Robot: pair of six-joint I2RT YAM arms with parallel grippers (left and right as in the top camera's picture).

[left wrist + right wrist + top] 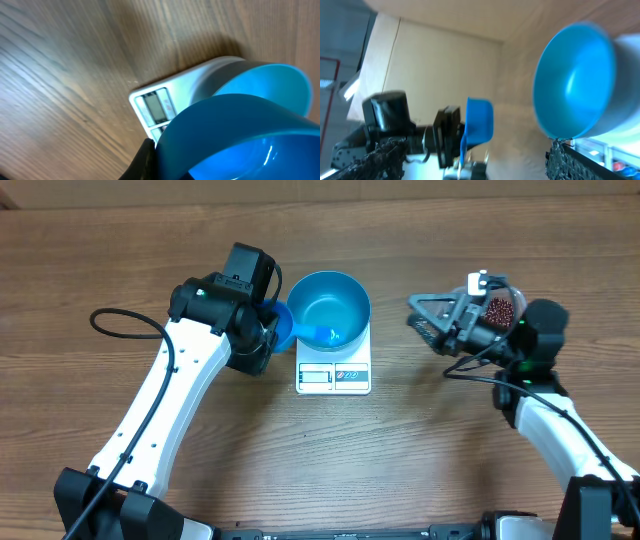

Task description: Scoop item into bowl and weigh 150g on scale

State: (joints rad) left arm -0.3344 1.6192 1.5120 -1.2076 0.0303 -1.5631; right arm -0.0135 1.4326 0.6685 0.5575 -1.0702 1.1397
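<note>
Item 1, counter (120,250): wood-grain surface carrying everything we list below.

Item 2, scale (333,375): flat, white and oblong, near the middle of the counter. Its display window (157,107) lies along the edge nearest the arm bases.

Item 3, bowl (330,305): round, deep and teal-blue. It stands upright on the scale and covers the far part of the platform.

Item 4, scoop (281,326): small and blue, at the bowl's left rim. We cannot tell whether it touches the rim.

Item 5, left end effector (268,330): closed narrowly on the scoop and holding it just beside the bowl. In the left wrist view the scoop's blue cup fills the foreground.

Item 6, right end effector (422,322): wide apart and gripping nothing, turned toward the bowl from the right. In the right wrist view its dark fingers (385,155) stand at opposite lower corners.

Item 7, beans (499,308): a dark red-brown heap to the right, well apart from the scale and partly hidden by the right arm. We cannot make out their container.
</note>
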